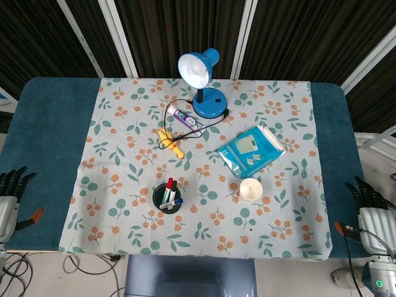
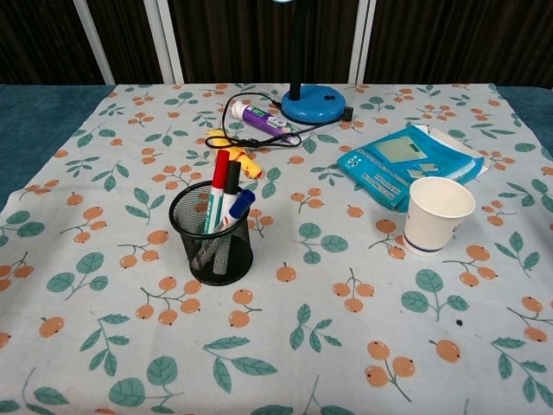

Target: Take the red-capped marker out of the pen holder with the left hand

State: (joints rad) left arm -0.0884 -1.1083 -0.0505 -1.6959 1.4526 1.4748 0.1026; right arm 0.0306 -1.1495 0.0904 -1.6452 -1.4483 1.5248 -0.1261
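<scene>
Our left hand and right hand rest open at the table's near corners; the red-capped marker stands in the black mesh pen holder.

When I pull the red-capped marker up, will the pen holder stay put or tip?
The pen holder is thin open mesh, so probably light and apt to lift or tip if the red-capped marker drags on it. The marker leans against two others, so pulling along its tilt likely snags least. The soft tablecloth may damp sliding.
</scene>
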